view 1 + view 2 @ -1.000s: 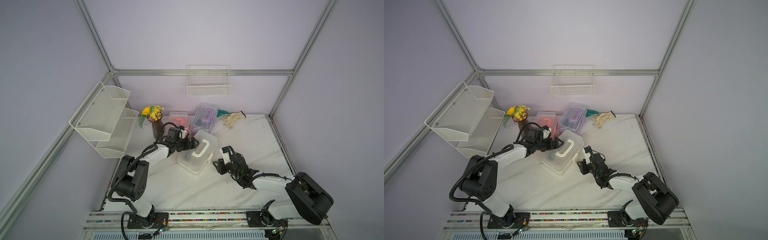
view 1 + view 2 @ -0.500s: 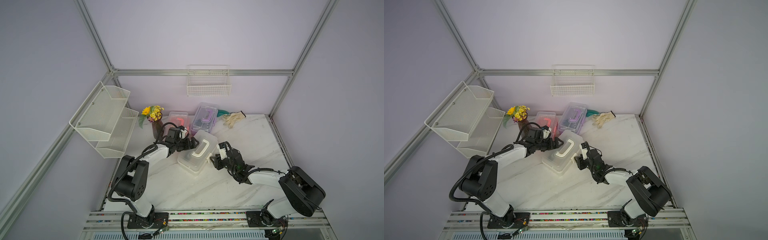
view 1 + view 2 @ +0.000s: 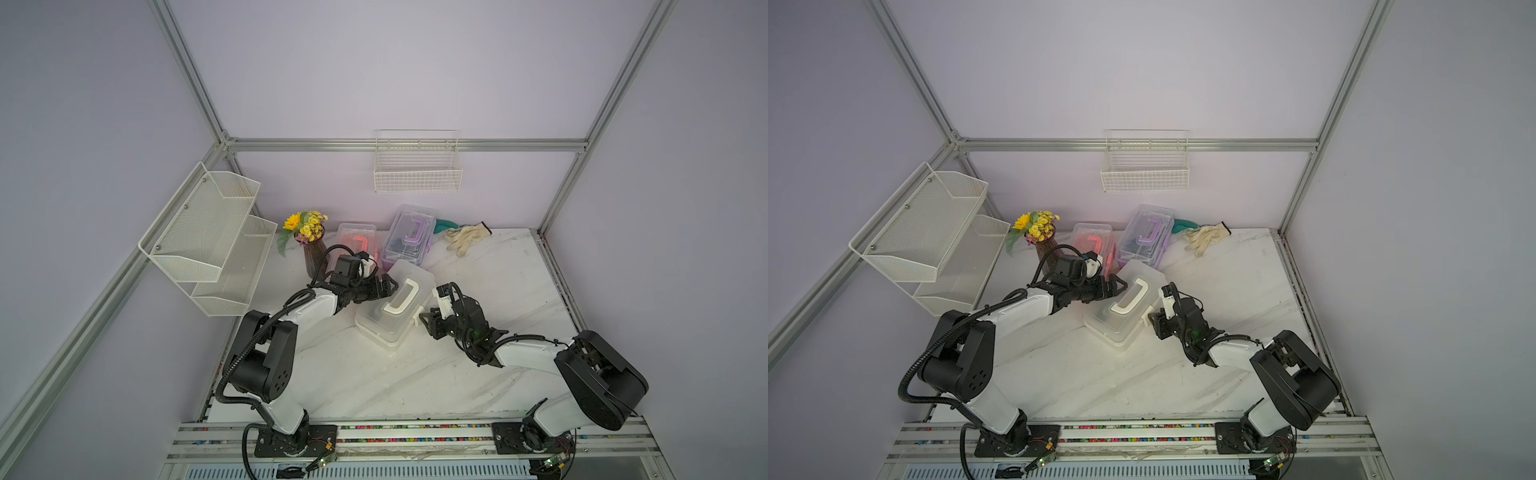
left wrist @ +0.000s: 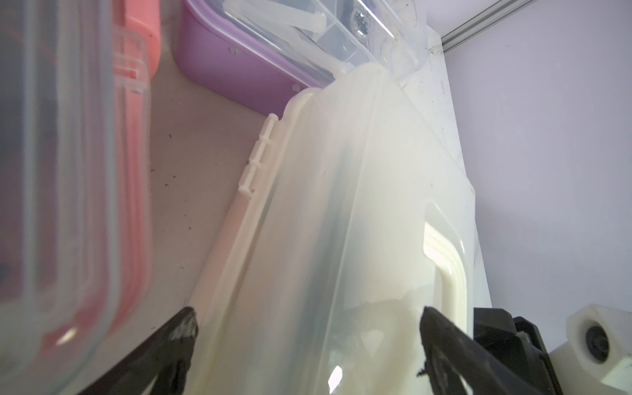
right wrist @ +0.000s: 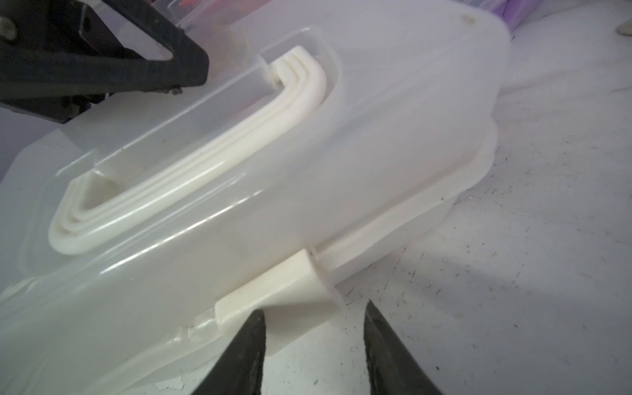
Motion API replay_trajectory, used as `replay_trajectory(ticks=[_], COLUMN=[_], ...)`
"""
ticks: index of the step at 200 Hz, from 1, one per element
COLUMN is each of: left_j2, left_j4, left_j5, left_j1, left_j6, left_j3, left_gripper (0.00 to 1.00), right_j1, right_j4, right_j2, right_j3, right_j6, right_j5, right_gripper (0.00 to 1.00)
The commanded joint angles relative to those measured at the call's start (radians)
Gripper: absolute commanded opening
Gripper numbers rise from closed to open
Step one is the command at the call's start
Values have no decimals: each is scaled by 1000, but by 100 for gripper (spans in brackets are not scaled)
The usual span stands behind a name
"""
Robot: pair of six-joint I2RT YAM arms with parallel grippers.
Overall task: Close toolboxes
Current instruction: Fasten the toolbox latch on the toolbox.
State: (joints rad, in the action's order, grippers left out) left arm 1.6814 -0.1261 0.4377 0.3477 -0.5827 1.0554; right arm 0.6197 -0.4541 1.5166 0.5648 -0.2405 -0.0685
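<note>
White toolbox [image 3: 395, 309] mid-table, lid down, left gripper [image 3: 386, 286] spread wide astride its hinge edge, right gripper [image 5: 314, 318] part open, empty, just short of its latch [image 5: 273, 290], pink toolbox [image 3: 355, 239] and purple toolbox [image 3: 409, 239] behind it.

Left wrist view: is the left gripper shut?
No, the left gripper is open: its fingers stand wide apart, with the white toolbox showing between them.

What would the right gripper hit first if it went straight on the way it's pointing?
Probably the latch on the white toolbox: it sits just ahead of the right gripper, jaws open, though the gap is hard to judge.
</note>
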Motion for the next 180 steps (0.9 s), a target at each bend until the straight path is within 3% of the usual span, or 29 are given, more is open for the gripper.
replay_trajectory(ticks=[1, 29, 47, 89, 134, 180], left_j2=[-15, -32, -34, -44, -54, -73], left_j4=[-78, -81, -85, -89, -123, -174], left_j5=[49, 46, 49, 53, 59, 49], left_j1=[19, 19, 19, 19, 19, 18], left_j6=[1, 5, 7, 5, 6, 29], left_j3=[-33, -34, -34, -41, -38, -45], left_gripper=[100, 100, 100, 100, 100, 99], right_j1=[2, -8, -34, -57, -58, -75], right_j4=[-28, 59, 131, 68, -181, -246], right_j2=[21, -56, -100, -180, -49, 27], right_j3=[27, 22, 19, -71, -99, -77], right_j6=[-19, -124, -214, -406, -568, -546], right_j5=[9, 3, -69, -213, -338, -329], right_gripper=[48, 48, 46, 40, 31, 34])
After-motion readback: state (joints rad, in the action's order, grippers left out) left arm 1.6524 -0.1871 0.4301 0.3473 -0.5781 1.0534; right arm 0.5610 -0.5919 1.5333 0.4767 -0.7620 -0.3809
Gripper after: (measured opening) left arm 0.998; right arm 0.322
